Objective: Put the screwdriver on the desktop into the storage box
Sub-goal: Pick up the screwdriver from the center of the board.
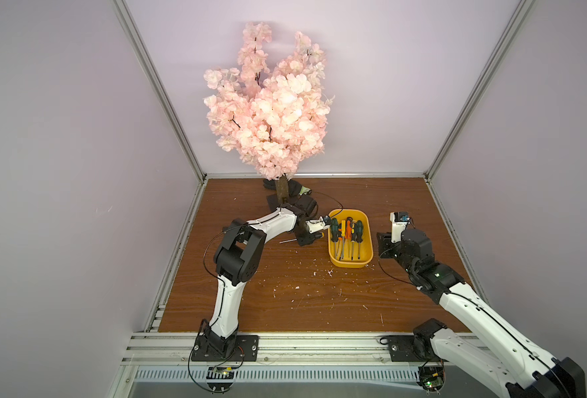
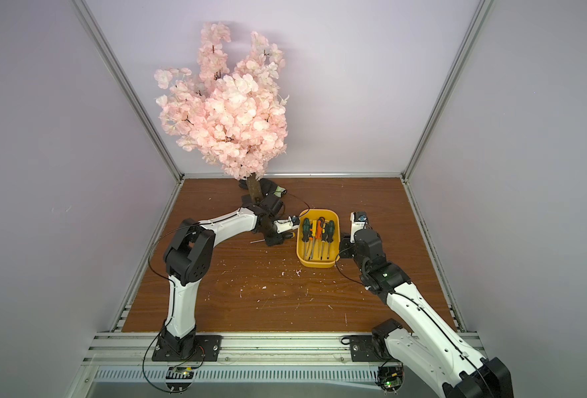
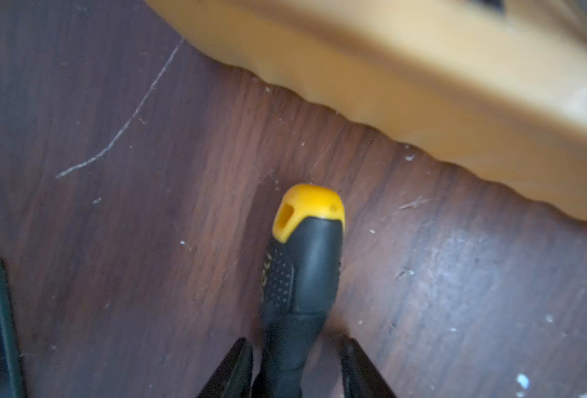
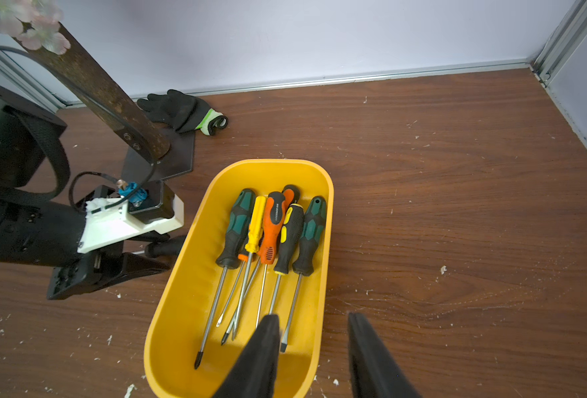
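— Where's the screwdriver [image 3: 302,275]?
— Flat on the desktop [image 3: 147,241], just beside the storage box [image 3: 423,86]. Left gripper [image 3: 295,339] straddles its handle, jaws apart, not clamped.
— Slippery?
— Rubbery, stiff, light, I'd guess; mid-handle suits. Right gripper [image 4: 313,315] hangs empty, jaws apart.

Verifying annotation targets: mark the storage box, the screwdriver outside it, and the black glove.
storage box [image 1: 350,263]: in a top view, on the near outer wall.
screwdriver [image 3: 302,275]: left wrist view, on the black handle grip.
black glove [image 4: 178,108]: right wrist view, on the palm area.
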{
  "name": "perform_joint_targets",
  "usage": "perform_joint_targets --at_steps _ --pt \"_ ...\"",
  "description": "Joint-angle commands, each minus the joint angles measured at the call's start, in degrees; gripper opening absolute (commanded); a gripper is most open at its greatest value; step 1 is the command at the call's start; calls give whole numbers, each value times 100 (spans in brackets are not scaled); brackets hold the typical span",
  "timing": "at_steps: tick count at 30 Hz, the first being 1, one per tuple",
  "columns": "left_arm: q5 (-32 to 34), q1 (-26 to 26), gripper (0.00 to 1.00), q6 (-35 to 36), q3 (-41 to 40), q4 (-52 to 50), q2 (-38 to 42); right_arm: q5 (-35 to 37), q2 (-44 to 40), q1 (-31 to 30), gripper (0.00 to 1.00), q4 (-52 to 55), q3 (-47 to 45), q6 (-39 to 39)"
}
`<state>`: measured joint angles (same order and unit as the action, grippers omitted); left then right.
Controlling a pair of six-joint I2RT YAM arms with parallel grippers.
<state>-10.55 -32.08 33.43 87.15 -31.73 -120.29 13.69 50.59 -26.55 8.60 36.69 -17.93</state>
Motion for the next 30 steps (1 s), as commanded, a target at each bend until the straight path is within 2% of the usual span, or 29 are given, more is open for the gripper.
perform_joint_targets --at_steps 1,12,26,30 --pt "-265 44 42 -249 21 -254 -36 72 47 18 39 -212 93 -6" --pt "-299 30 21 -1106 -128 -317 -39 68 108 21 39 -383 58 -43" --pt "-561 61 18 -2519 -43 -268 1061 36 111 18 39 -530 5 -77" --pt "-1018 57 18 -3180 173 -67 1321 41 109 22 39 -552 -8 -79"
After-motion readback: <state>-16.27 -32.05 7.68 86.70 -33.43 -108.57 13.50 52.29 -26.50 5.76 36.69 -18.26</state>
